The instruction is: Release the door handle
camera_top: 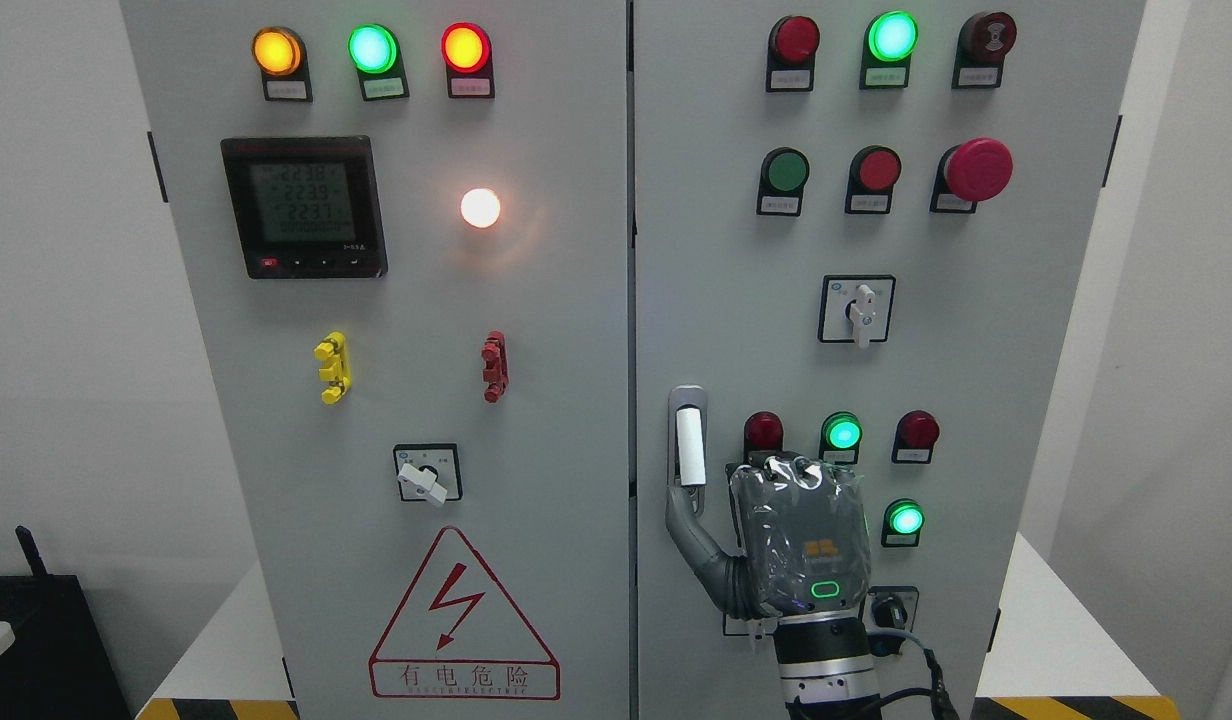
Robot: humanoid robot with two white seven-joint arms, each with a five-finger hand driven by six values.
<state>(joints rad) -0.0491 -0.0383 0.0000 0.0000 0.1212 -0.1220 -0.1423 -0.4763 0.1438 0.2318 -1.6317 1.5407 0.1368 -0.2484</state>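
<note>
Handle: the handle (688, 440) stood upright at the right door's (736, 250) left edge, just left of and above my right hand (791, 540).
Hand: my thumb (684, 515) touched the handle's lower end; fingers curled shut.
Room: bare panel lay left of the handle, across the door seam.
Count: one handle, two doors, at least three rotary switches (857, 310).

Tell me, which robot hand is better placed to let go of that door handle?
The right robot hand: it alone is in view, its thumb beside the door handle. The left arm isn't visible.
</note>
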